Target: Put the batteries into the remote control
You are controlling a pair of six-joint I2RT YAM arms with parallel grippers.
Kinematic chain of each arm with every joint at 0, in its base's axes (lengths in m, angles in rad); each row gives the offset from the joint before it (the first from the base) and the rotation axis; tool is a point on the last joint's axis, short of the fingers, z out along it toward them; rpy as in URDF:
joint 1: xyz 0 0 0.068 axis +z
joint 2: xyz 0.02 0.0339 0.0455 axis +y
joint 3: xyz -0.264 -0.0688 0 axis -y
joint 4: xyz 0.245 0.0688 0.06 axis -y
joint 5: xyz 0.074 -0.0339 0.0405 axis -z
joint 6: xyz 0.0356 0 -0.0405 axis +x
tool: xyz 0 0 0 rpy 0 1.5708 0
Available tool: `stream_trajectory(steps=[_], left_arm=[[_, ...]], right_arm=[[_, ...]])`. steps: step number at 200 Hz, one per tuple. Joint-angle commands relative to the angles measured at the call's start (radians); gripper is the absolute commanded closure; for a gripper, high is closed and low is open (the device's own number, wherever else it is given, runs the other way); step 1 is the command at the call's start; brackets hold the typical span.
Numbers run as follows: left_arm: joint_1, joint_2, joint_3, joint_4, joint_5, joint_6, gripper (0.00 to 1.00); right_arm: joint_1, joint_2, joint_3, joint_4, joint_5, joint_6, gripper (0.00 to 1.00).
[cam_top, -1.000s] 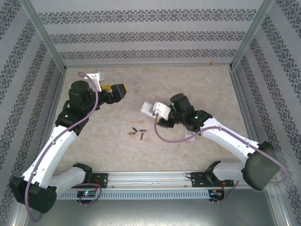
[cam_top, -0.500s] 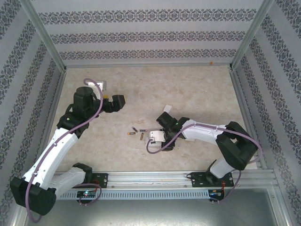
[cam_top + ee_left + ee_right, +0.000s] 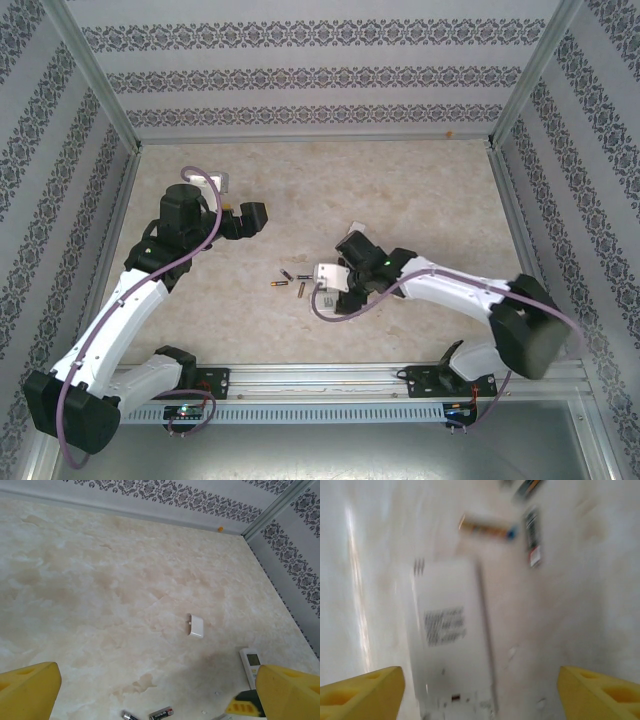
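My right end effector [image 3: 480, 692] was open, its yellow fingers [image 3: 362, 692] wide apart at the bottom corners of the right wrist view, gripping nothing. The remote control [image 3: 452, 640] lay flat on the worktop [image 3: 420, 190] straight below the gap, printed text on its upper face. It was badly blurred, so I couldn't tell whether the fingers touched it.

The batteries [image 3: 299, 290] lay in a loose cluster around the middle of the worktop, a bit toward the near edge, just left of my right wrist. In the right wrist view two of them lay just past the remote control's far end, apart from it and at different angles. That was the clutter ahead of the right fingers.

My left end effector [image 3: 251, 216] was fully open and empty, over the left half of the worktop, well apart from the batteries.

Other items:
- A small white cover [image 3: 196, 626] lay alone near the middle of the worktop, nothing touching it.
- A tiny orange dot [image 3: 220, 529] sat at the far right corner.
- My purple cable [image 3: 318, 305] looped low just right of the batteries.

Room to move: patterned walls [image 3: 320, 70] closed off the left, far and right edges, and a rail [image 3: 320, 381] ran along the near edge. The far half of the worktop was open, but my right arm reached across the right side.
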Motion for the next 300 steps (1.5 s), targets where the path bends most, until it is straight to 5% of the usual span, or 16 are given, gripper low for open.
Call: stream_trajectory(steps=[1, 23, 66, 134, 210, 300], left_arm=[[0.003, -0.022, -0.006, 0.014, 0.011, -0.017, 0.0], [0.003, -0.017, 0.008, -0.011, 0.036, -0.019, 0.0], [0.001, -0.011, 0.024, -0.053, 0.06, -0.013, 0.0], [0.003, -0.015, 0.004, -0.04, 0.062, -0.028, 0.0], [0.002, -0.008, 0.002, -0.037, 0.059, -0.023, 0.0], [0.002, 0.007, 0.007, -0.038, 0.064, -0.043, 0.0]], right_arm=[[0.011, -0.036, 0.034, 0.237, -0.078, 0.391, 0.3], [0.012, 0.062, 0.134, 0.252, -0.06, 0.624, 0.38], [0.027, 0.338, 0.382, -0.051, 0.05, 0.511, 0.44], [0.034, 0.528, 0.47, -0.057, 0.01, 0.499, 0.53], [0.034, 0.618, 0.492, -0.098, 0.011, 0.469, 0.6], [0.011, 0.579, 0.515, -0.11, 0.063, 0.543, 0.96]])
